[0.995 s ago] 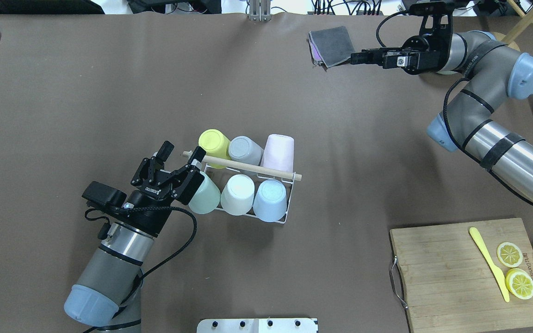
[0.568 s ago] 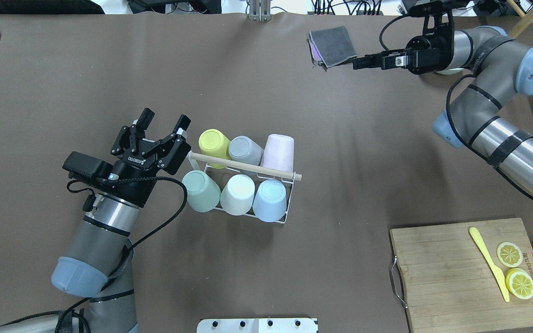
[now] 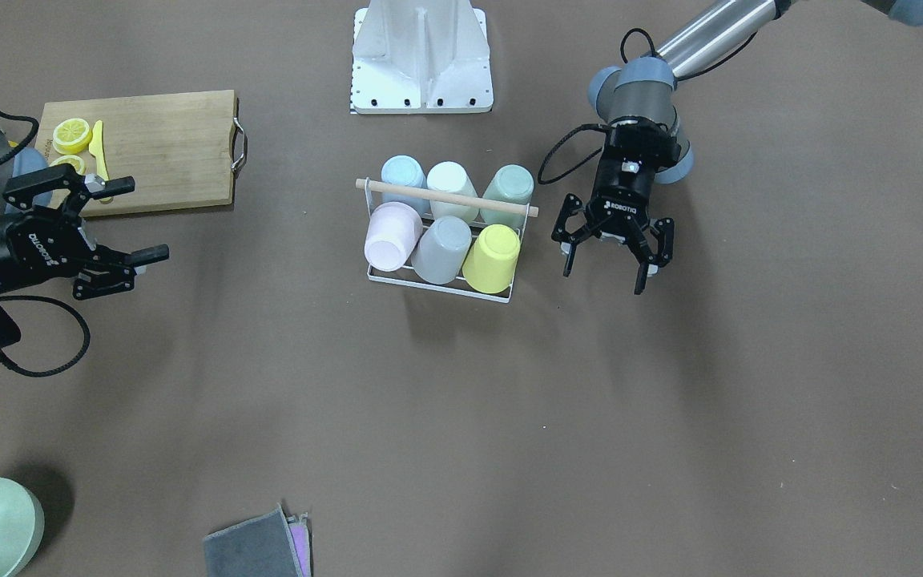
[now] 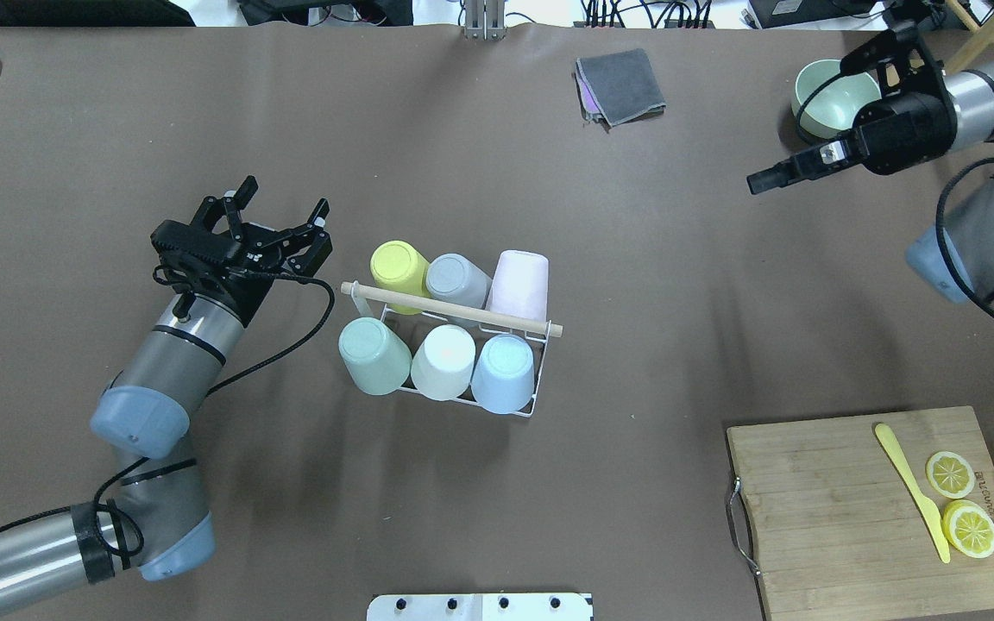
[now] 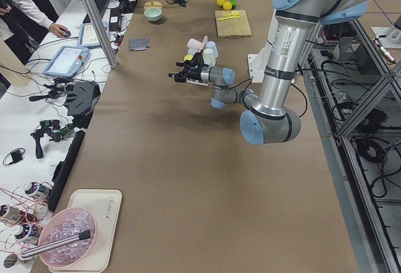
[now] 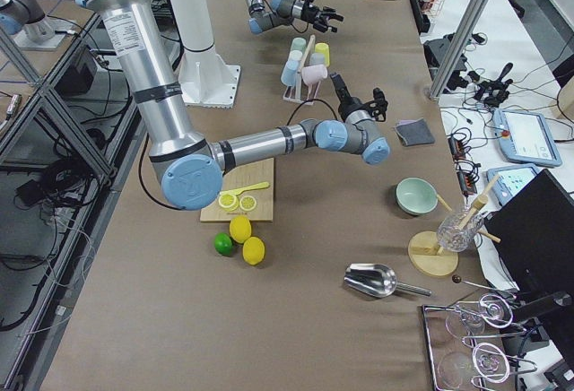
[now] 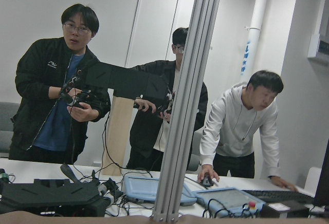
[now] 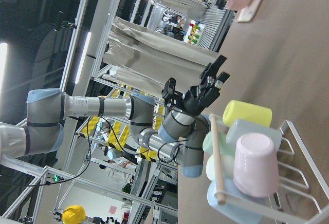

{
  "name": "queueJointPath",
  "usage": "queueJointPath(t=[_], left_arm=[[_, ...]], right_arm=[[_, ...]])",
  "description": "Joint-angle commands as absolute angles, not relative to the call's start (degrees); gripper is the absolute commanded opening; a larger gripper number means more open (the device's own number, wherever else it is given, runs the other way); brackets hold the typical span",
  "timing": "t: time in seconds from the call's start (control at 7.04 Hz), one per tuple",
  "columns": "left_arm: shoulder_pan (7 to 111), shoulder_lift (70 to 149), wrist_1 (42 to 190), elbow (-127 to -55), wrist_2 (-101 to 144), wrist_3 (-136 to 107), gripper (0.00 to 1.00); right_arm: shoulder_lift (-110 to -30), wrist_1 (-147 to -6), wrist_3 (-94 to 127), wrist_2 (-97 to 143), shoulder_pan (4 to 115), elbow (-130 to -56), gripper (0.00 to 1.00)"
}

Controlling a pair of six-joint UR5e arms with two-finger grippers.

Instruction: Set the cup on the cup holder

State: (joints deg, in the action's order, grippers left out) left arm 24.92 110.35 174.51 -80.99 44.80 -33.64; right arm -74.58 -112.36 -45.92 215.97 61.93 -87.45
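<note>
A robotics lab; a long brown-covered table point(image 5: 175, 179) carries industrial arms point(image 5: 285, 54); beside it, people point(image 7: 247, 126) work at a white bench point(image 5: 19, 110) strewn with tablets point(image 5: 66, 61) and cables point(image 5: 15, 193); aluminium framing point(image 7: 187, 95) stands around.

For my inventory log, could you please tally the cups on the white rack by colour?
Yellow cup: 1
Grey cup: 1
Pink cup: 1
Mint green cup: 1
White cup: 1
Light blue cup: 1
Total: 6, all on the cup holder.
</note>
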Motion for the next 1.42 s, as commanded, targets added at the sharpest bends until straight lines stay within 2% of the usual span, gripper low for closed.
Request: queueJointPath(t=[0.0, 0.28, 0.43, 0.85, 0.99, 1.28], left_arm=[[31.43, 107.42, 165.54, -79.98, 56.72, -36.62, 0.98], [40.56, 105.65, 164.10, -80.77, 72.09, -38.40, 0.98], [45.56, 105.38, 161.39, -80.86, 80.42, -38.58, 0.98], [55.43, 102.58, 157.42, -80.95, 96.20, -38.50, 0.98], [57.63, 101.96, 154.71, -80.95, 99.20, -38.58, 0.98], [62.38, 100.99, 149.53, -80.95, 106.31, -38.41, 0.98]], right_arm=[[-83.37, -117.58, -44.65, 209.56, 62.75, -94.99, 0.94], [-93.90, -119.79, -41.68, 205.16, 64.59, -103.05, 0.94], [-96.91, -123.19, -41.14, 201.74, 64.86, -105.79, 0.98], [-99.13, -129.88, -40.70, 185.49, 65.48, -107.31, 0.99], [-99.84, -129.82, -36.52, 183.01, 65.65, -108.62, 0.96], [-100.90, -129.11, -28.85, 177.48, 67.75, -110.65, 0.95]])
